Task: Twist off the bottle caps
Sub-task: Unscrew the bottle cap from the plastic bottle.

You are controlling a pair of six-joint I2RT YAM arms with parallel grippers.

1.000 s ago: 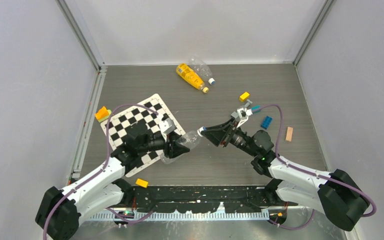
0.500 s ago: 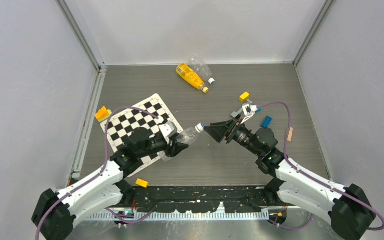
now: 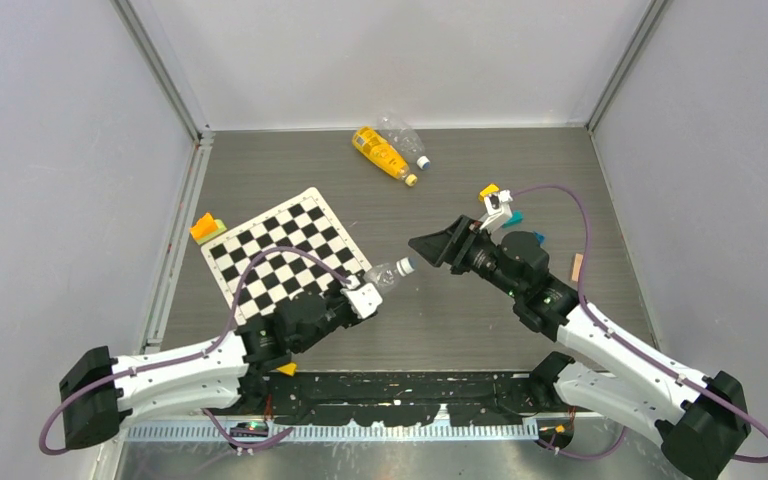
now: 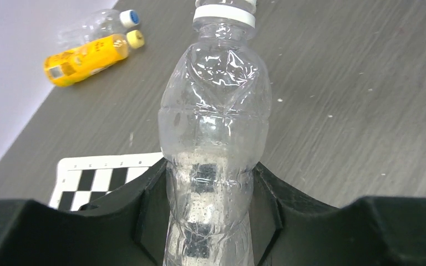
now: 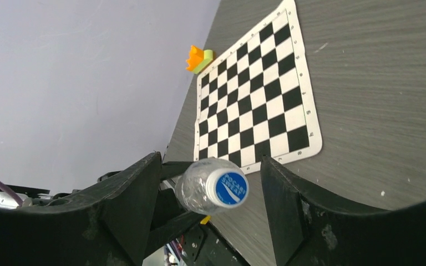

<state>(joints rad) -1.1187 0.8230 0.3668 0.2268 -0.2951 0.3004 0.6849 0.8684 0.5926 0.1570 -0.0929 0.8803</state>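
Observation:
My left gripper (image 4: 213, 208) is shut on the lower body of a clear crinkled bottle (image 4: 215, 116), which it holds off the table (image 3: 380, 277). The bottle's blue-topped white cap (image 5: 227, 187) is on its neck and points at my right gripper (image 5: 211, 169). That gripper is open, with its fingers either side of the cap and not touching it. From above, the right gripper (image 3: 422, 245) sits just beyond the cap (image 3: 407, 266). At the back lie a yellow-orange bottle (image 3: 380, 152) with a yellow cap (image 3: 411, 181) and a second clear bottle (image 3: 401, 134) with a pale cap (image 3: 423, 161).
A chessboard mat (image 3: 280, 250) lies left of centre. An orange and green block (image 3: 203, 227) sits by the left wall. A yellow block (image 3: 489, 191) and a wooden piece (image 3: 577, 266) are on the right. Another yellow block (image 3: 282, 368) lies near the left arm's base.
My right gripper has opened, let go of the cap and backed away up and right. The left gripper has turned almost on the spot, still holding the bottle.

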